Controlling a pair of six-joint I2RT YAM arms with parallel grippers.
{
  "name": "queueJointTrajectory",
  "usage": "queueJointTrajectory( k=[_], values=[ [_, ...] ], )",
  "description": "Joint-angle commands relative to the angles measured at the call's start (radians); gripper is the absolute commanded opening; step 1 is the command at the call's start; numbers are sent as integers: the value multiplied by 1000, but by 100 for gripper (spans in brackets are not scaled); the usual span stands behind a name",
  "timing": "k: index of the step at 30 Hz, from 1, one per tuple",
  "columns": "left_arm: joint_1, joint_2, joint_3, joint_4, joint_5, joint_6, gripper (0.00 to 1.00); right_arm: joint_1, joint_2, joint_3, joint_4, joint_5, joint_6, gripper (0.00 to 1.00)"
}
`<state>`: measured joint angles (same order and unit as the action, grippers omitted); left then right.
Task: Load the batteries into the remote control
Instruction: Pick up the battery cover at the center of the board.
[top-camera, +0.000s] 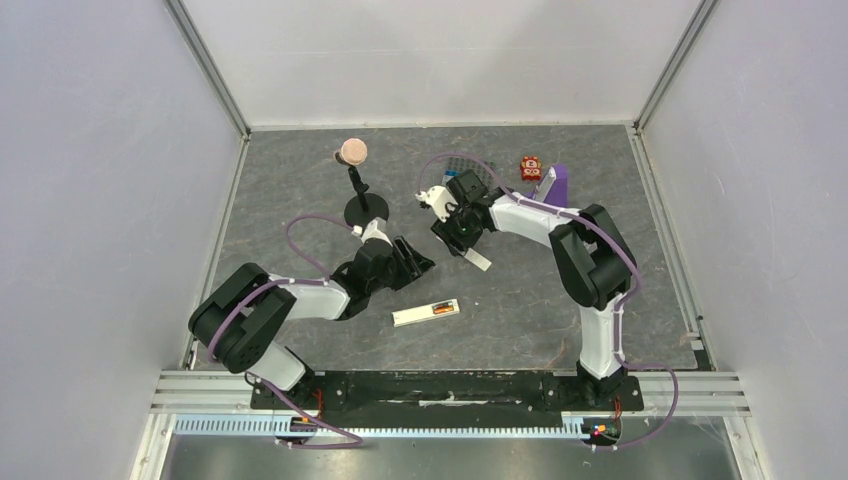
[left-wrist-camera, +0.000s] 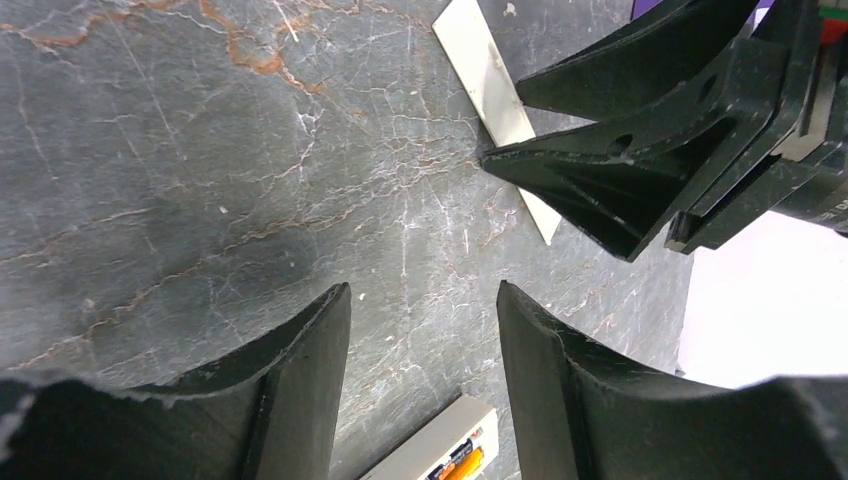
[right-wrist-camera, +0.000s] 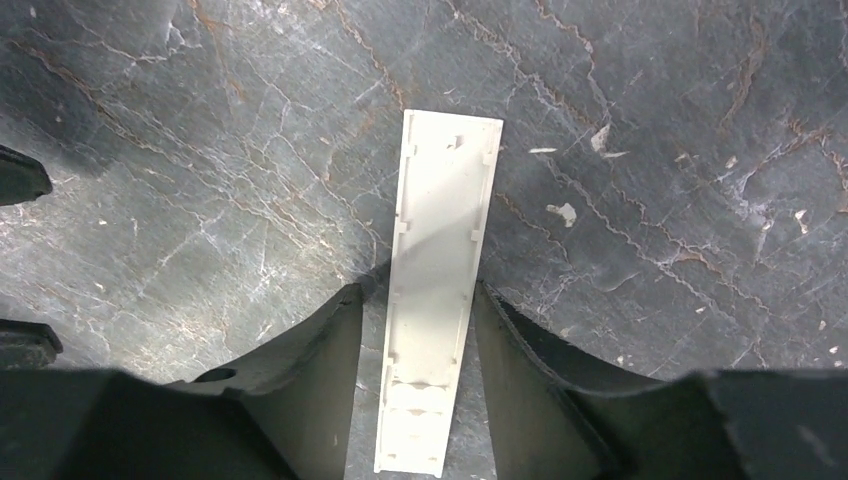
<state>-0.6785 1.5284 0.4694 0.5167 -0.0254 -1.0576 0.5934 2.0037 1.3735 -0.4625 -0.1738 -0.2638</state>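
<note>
Lower centre of overhead view: remote control lying on worktop, recess facing up, batteries sitting inside. Left tool hanging open, empty, above it in frame. Right tool straddling white battery cover, likely lining up for refit; whether clamping, cannot tell.

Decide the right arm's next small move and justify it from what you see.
Probably close the right pincer fully on the white cover strip lying flat between its fingers. The remote control lies apart with an orange battery already in its open recess, so the cover seems the remaining piece.
</note>
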Motion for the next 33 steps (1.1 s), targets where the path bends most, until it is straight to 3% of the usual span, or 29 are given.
queueJointTrajectory(
  k=[1, 17, 25, 33],
  values=[
    [3, -24, 5, 1, -30, 4, 61, -6, 69, 30, -129, 0, -36, 45],
    [3, -26, 22, -33, -39, 21, 61, -6, 101, 30, -237, 122, 9, 54],
    [3, -26, 33, -41, -40, 27, 61, -5, 119, 21, -258, 61, 5, 29],
    [3, -15, 45, -40, -42, 34, 61, -4, 36, -27, -164, 60, 10, 28]
  ],
)
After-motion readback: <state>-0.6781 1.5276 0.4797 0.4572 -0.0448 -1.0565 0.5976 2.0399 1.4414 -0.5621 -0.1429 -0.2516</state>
